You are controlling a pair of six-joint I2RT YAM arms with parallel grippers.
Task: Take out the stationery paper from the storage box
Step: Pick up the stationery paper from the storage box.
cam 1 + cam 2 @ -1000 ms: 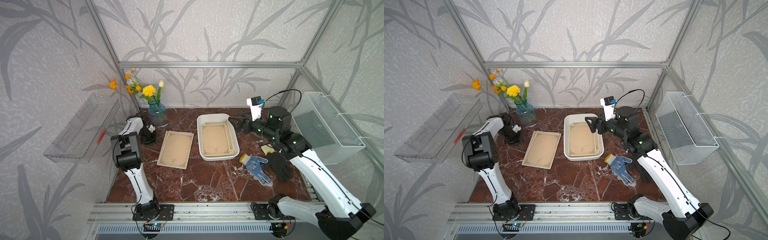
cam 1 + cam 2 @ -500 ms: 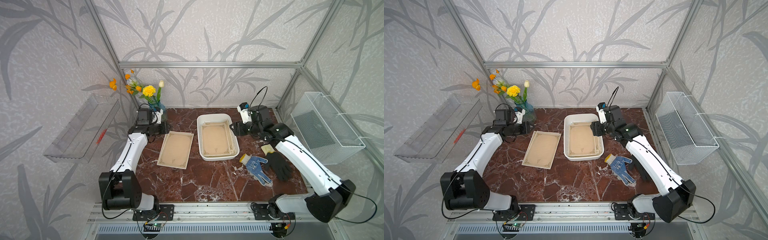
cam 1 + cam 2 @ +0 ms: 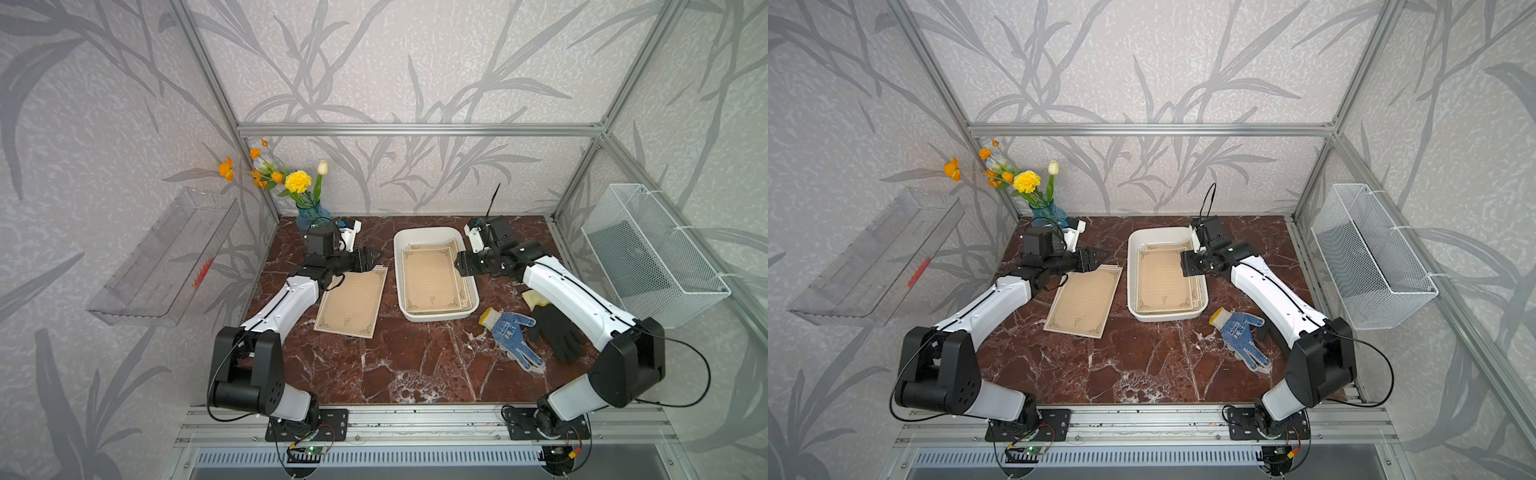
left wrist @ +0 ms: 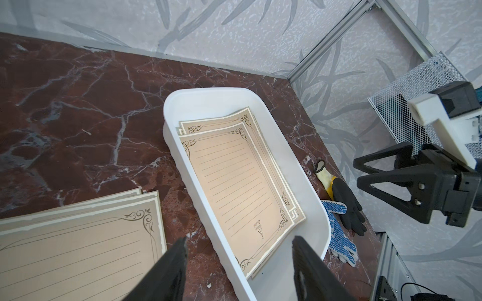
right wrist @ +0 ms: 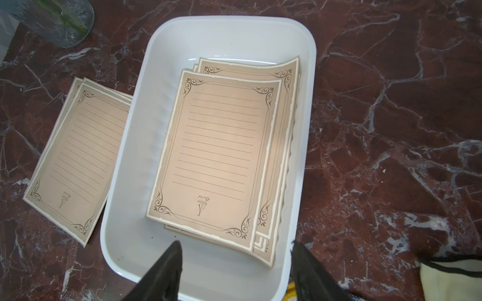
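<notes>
Left pincer (image 4: 238, 250) is spread and holds nothing. It hangs over a corner of the loose sheets (image 4: 78, 247), with the storage box (image 4: 208, 106) just past its tips. Right pincer (image 5: 236, 250) is spread too, over the box rim nearest it, above the stationery paper (image 5: 219, 151) stacked inside. Only the left wrist view shows that pincer from the side. A thin strip of table (image 4: 180, 206) parts box and sheets.

There are one storage box (image 3: 432, 319), one vase (image 3: 308, 217), one wire basket (image 3: 648, 257), one clear shelf tray (image 3: 162, 266), one blue-dotted glove (image 3: 511, 334) and one black glove (image 3: 557, 332). The stationery paper (image 3: 430, 276) makes two stacks: at least two sheets on the bench (image 3: 395, 365), several in the box
</notes>
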